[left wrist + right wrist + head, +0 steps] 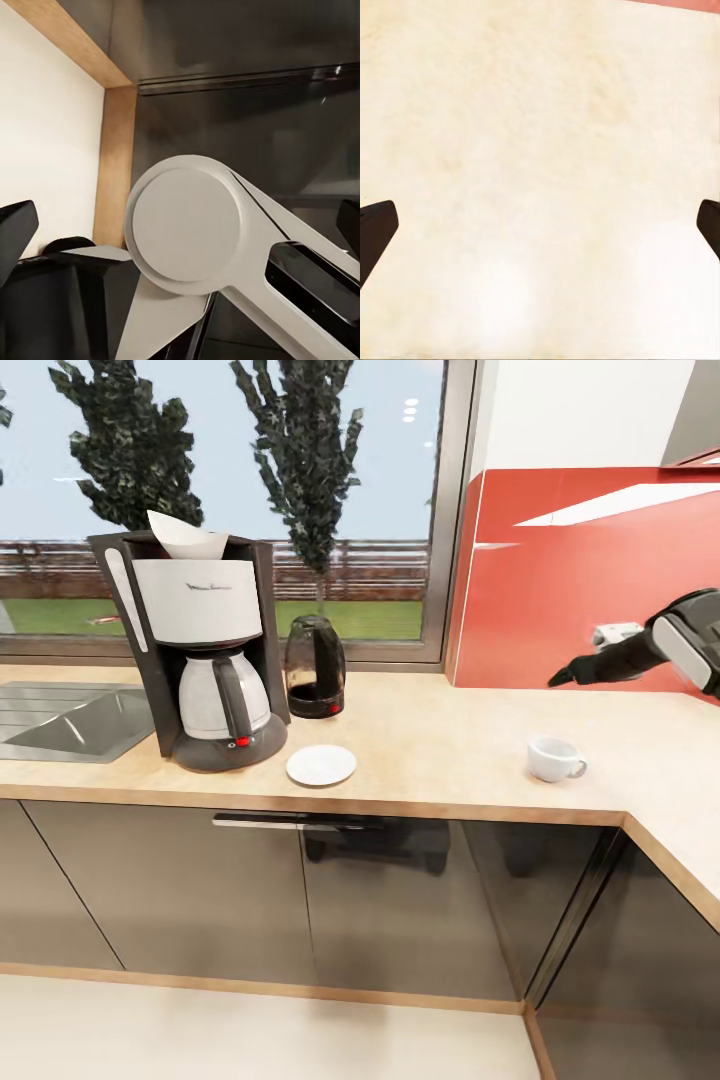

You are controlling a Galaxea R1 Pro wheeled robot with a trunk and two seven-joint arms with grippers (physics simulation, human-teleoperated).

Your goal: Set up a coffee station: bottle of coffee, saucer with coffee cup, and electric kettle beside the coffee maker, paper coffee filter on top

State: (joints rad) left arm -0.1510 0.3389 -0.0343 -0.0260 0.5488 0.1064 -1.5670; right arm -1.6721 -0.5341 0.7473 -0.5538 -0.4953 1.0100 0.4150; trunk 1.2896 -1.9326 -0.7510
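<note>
The coffee maker [200,650] stands tall on the counter [450,750], its small writing too blurry to read. The cup [553,757] sits apart, handle pointing right. The right gripper [540,240] hangs above, fingers wide apart.

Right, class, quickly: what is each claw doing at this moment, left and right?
Left claw: open, holding nothing.
Right claw: open, empty, over bare kitchen countertop.
</note>
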